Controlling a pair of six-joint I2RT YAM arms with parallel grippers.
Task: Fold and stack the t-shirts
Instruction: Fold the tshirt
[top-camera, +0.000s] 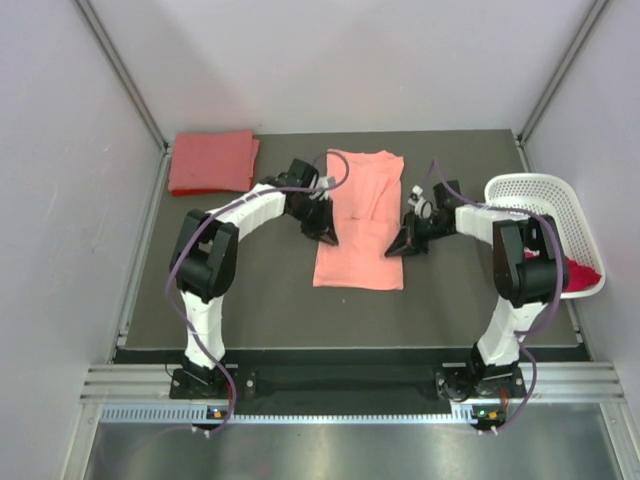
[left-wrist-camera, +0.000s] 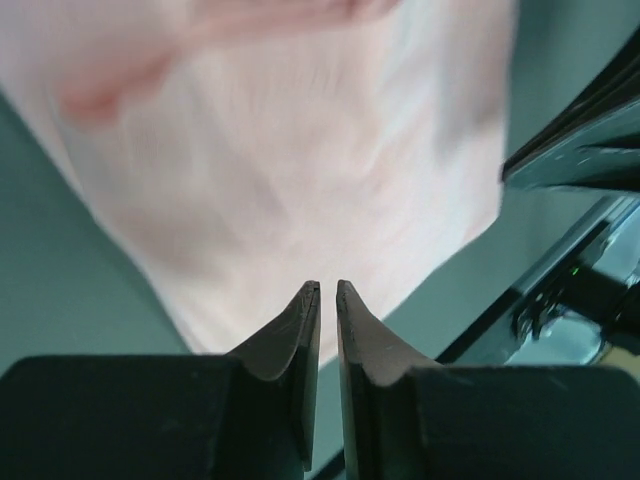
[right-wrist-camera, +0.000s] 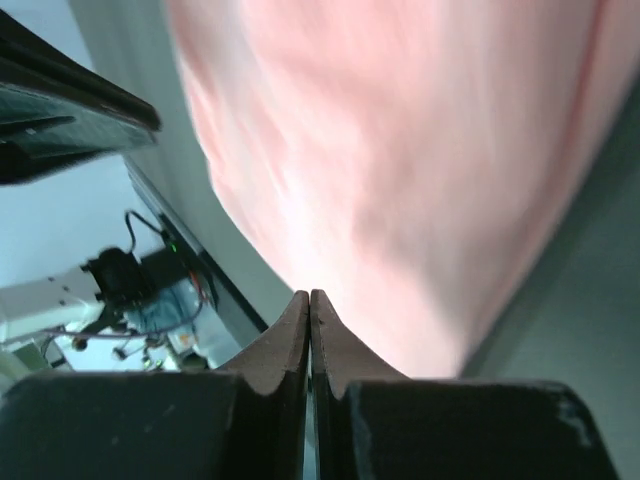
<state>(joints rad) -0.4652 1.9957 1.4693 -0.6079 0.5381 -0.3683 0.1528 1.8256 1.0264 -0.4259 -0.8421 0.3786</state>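
A light salmon-pink t-shirt (top-camera: 360, 220) lies flat in the middle of the table, folded into a long strip. My left gripper (top-camera: 328, 236) hovers at its left edge and my right gripper (top-camera: 395, 250) at its right edge. Both are shut with nothing between the jaws. The left wrist view shows the pink shirt (left-wrist-camera: 280, 150) just beyond my left gripper (left-wrist-camera: 327, 287). The right wrist view shows it (right-wrist-camera: 400, 150) beyond my right gripper (right-wrist-camera: 310, 295). A coral-red t-shirt (top-camera: 211, 161) lies folded at the far left corner. A magenta-red t-shirt (top-camera: 580, 272) sits in the basket.
A white perforated basket (top-camera: 540, 190) stands at the table's right edge beside my right arm. Grey walls enclose the table on three sides. The dark table surface (top-camera: 270, 290) runs to the near rail.
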